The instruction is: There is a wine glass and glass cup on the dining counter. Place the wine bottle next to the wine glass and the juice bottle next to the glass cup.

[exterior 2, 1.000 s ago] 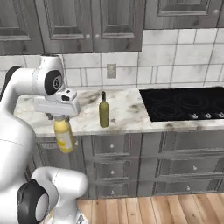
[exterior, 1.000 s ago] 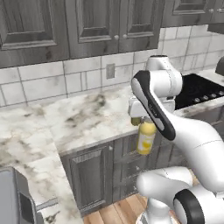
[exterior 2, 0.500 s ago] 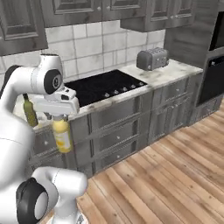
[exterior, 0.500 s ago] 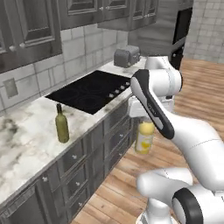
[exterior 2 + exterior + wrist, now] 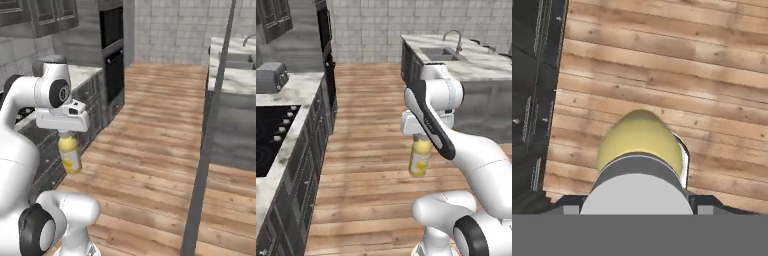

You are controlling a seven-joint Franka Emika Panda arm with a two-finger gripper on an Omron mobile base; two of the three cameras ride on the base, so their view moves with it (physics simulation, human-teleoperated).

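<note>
The juice bottle (image 5: 420,158), yellow with a grey-white cap, hangs upright over the wooden floor with my gripper (image 5: 421,138) shut on its neck. From the right base it appears as the juice bottle (image 5: 69,155) below the white hand and gripper (image 5: 65,136). In the hand view the juice bottle (image 5: 641,145) sits just ahead of the camera and its cap sits between the fingertips. The dining counter (image 5: 483,65) with white marble top lies ahead to the right, apart from the bottle; its near end is the dining counter (image 5: 223,81). The wine glass, glass cup and wine bottle are out of view.
A steel sink (image 5: 438,51) and faucet (image 5: 456,40) sit on the island. A black cooktop (image 5: 266,145) and a toaster (image 5: 270,80) are on the left counter. A wall oven (image 5: 111,35) stands at the back left. Wooden floor (image 5: 366,150) lies between.
The whole picture has swung with the base, from the wall counter and cooktop toward the floor and the island. The juice bottle stays in the gripper.
</note>
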